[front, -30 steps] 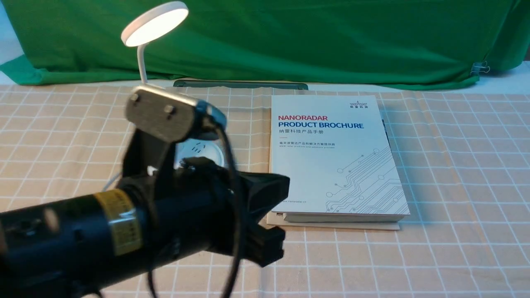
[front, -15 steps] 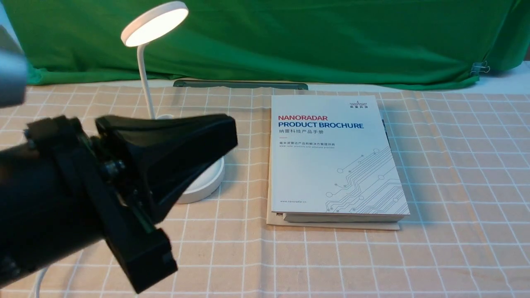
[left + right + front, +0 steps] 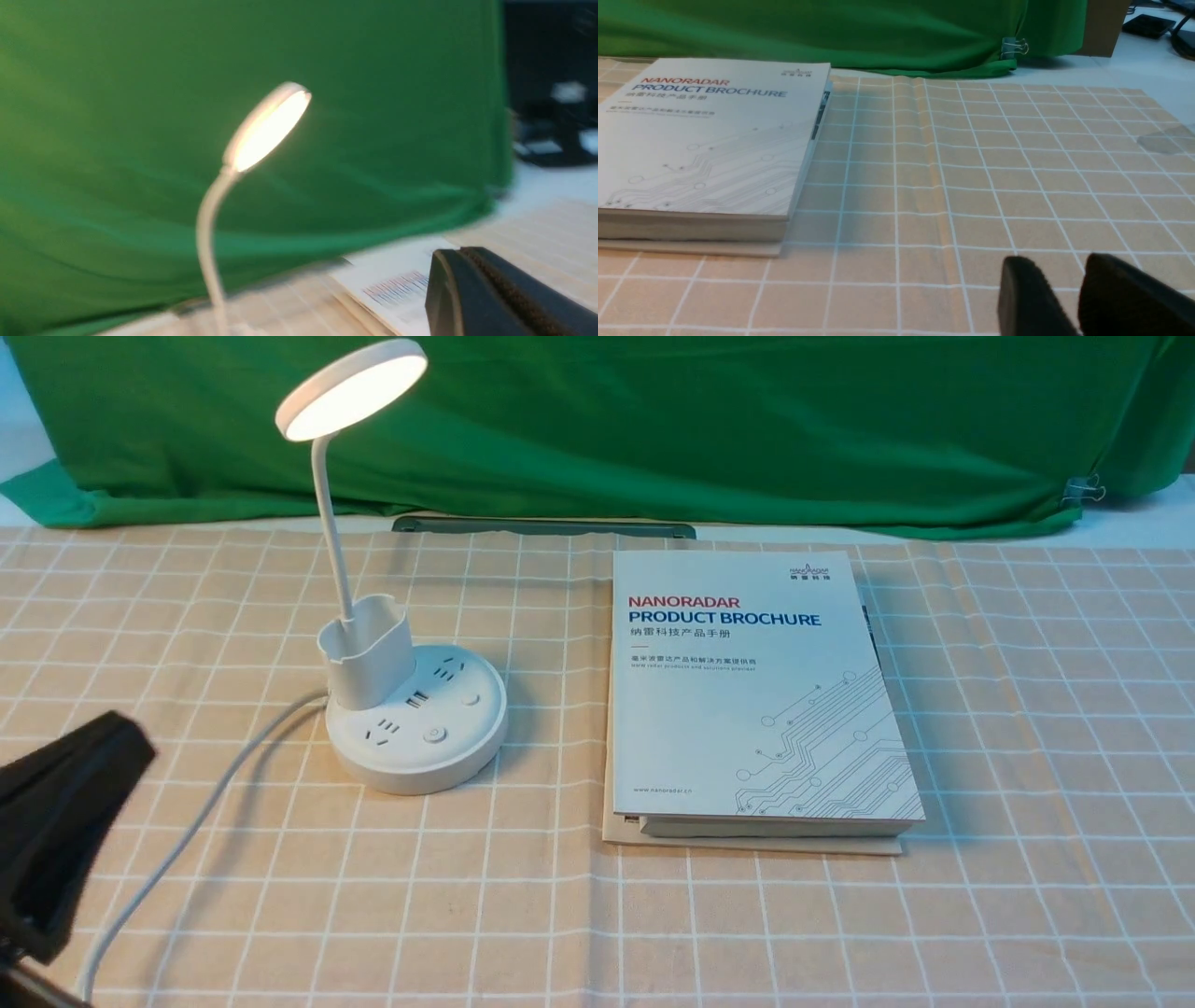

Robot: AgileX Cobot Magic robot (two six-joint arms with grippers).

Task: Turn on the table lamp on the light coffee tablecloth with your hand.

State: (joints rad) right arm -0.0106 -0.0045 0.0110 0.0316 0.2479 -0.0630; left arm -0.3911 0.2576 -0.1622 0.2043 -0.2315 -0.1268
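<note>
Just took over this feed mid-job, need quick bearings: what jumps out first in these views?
The table lamp stands left of centre on the light coffee tablecloth, its disc head glowing against the green backdrop. Beside it on the right lies a stack topped by the white Nanoradar brochure. The left gripper sits at the near left edge, clear of the lamp.

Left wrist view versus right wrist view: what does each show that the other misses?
Only the left wrist view shows the table lamp, its head glowing on its thin neck, with both dark fingertips of the left hand. Only the right wrist view shows the binder clip on the green backdrop and the right hand, fingers slightly apart. Both show the brochure, the backdrop and the light coffee tablecloth.
</note>
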